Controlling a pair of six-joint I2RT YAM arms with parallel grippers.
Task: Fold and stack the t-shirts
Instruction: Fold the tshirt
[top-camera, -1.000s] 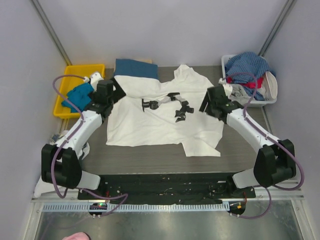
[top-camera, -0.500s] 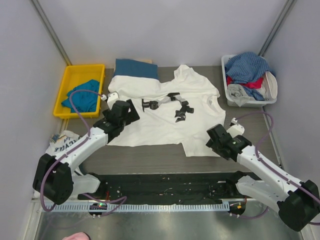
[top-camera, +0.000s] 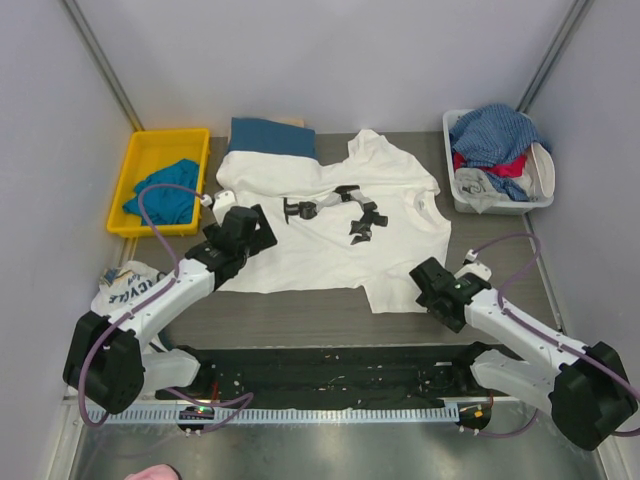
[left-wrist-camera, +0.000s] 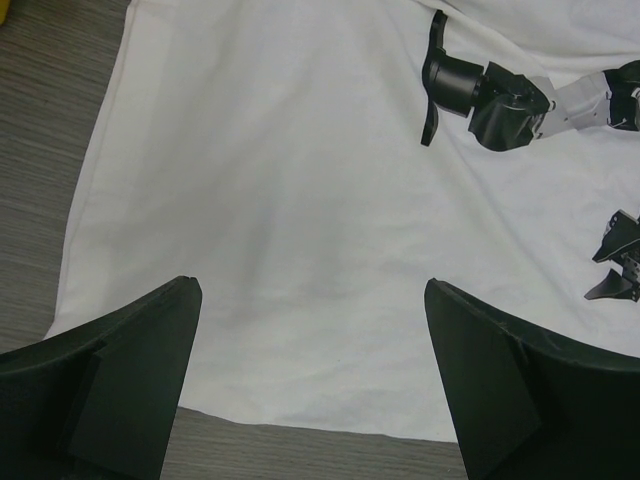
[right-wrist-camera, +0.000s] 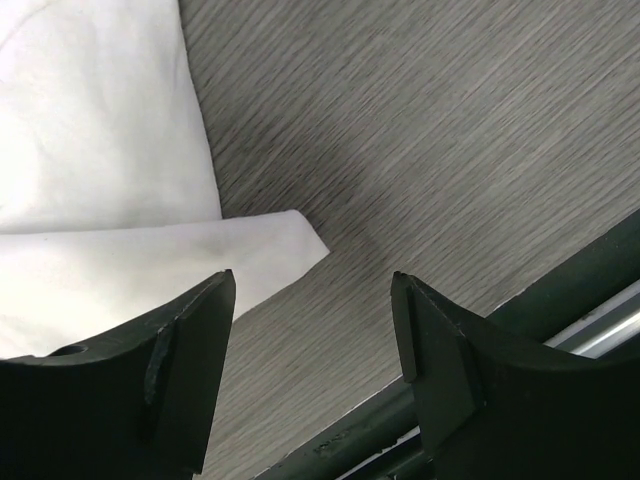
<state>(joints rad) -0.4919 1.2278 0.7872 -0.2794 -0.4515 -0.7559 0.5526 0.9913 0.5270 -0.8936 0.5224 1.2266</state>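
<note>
Biggest thing on the table (top-camera: 500, 255) is the white t-shirt (top-camera: 320, 245), spread flat across the centre of the overhead frame, black graphic marks (top-camera: 335, 208) on the chest, collar toward the right, hem toward the left — and it is not folded yet. Just above it, upper centre-left, the dark blue t-shirt (top-camera: 272, 136) lies as a neat folded block, its near edge touching or tucked under the white one's side near the hem (hard to say which). Far right, a white basket (top-camera: 500, 205) heaped with more clothes; far left, a yellow tray (top-camera: 150, 150) with a teal cloth (top-camera: 165, 195) in it. Now the arms: the left gripper (left-wrist-camera: 312, 385) hangs over the lower-left part of the white shirt, jaws spread wide and holding nothing, the shirt's side edge just below in its wrist view. The right gripper (right-wrist-camera: 312, 360) sits at the lower right of the overhead frame, jaws apart and empty too, with the shirt's bottom-right corner (right-wrist-camera: 300, 240) poking between its fingers in the wrist view — near, but no pinch yet. My read: this is the set-up for the first fold of the white shirt, both hands lining up on the near side, left at the hem end and right at the sleeve. Next move calls for each gripper to drop onto its corner, close on the cloth only, then lift and carry the near side and sleeve toward the far side together so the fabric doesn't skew.
</note>
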